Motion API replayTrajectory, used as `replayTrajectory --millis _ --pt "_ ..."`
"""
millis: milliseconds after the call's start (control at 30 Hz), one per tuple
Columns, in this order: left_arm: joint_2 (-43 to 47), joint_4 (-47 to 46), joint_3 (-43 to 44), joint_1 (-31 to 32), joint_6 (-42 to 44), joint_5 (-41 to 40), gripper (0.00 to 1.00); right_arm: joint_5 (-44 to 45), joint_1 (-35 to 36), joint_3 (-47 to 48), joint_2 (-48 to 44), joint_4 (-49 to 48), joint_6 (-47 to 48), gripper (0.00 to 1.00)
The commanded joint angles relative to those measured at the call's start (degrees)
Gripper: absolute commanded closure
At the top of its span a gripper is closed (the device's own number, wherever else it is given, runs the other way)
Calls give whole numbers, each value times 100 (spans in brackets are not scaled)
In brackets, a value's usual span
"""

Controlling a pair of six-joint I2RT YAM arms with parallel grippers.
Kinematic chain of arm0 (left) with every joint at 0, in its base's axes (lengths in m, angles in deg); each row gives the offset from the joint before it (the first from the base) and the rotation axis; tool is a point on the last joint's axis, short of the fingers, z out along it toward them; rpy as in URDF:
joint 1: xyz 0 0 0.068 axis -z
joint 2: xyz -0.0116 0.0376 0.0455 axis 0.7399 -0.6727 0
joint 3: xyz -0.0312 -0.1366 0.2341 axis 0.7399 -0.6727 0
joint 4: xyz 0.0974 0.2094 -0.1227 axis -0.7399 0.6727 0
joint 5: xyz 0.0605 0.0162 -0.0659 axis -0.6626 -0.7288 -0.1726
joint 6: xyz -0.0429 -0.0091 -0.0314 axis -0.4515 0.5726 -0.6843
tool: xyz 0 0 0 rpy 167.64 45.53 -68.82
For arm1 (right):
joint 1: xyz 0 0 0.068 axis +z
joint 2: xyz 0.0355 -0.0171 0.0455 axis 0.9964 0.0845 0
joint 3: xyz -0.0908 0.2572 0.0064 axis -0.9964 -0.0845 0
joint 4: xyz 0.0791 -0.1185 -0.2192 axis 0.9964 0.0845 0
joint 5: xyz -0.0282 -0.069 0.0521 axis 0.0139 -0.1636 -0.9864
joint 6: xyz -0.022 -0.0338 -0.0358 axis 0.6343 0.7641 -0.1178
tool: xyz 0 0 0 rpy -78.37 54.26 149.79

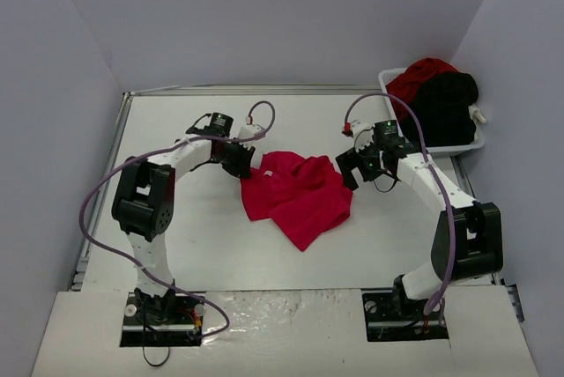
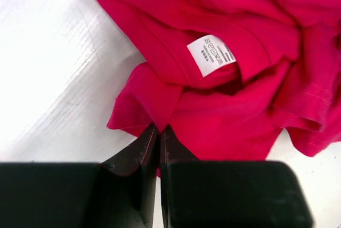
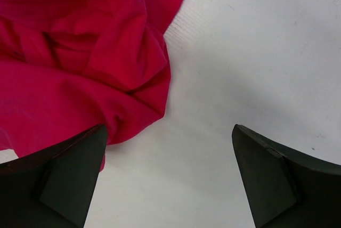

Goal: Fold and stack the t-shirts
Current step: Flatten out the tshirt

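The white-and-black left arm (image 1: 145, 201) rises from its base with the elbow out toward nine o'clock and the forearm reaching toward three. Its black left gripper (image 2: 159, 128) is squeezed tight, pinching an edge of the crumpled bright red cloth t-shirt (image 2: 224, 105). The white-and-black right arm (image 1: 458, 227) stretches toward ten o'clock. Its black right gripper (image 3: 169, 128) hangs low, jaws spread wide.

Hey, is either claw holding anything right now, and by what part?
The left claw is shut on the red t-shirt, pinching a fold at its edge. The right claw is open, holding nothing.
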Motion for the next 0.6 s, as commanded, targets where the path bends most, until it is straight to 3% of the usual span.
replayTrajectory --millis 0,233,400,567 --pt "616 222 228 -94 122 46 98 -222 -35 -55 -91 57 65 1" --pt "1750 581 -27 -253 456 -51 98 -451 61 497 329 109 109 1" --pt "1891 854 -150 -253 562 -68 98 -1092 131 1822 1460 600 162 3" --pt "1918 907 -221 -253 597 -69 98 -1435 359 2493 2307 856 241 7"
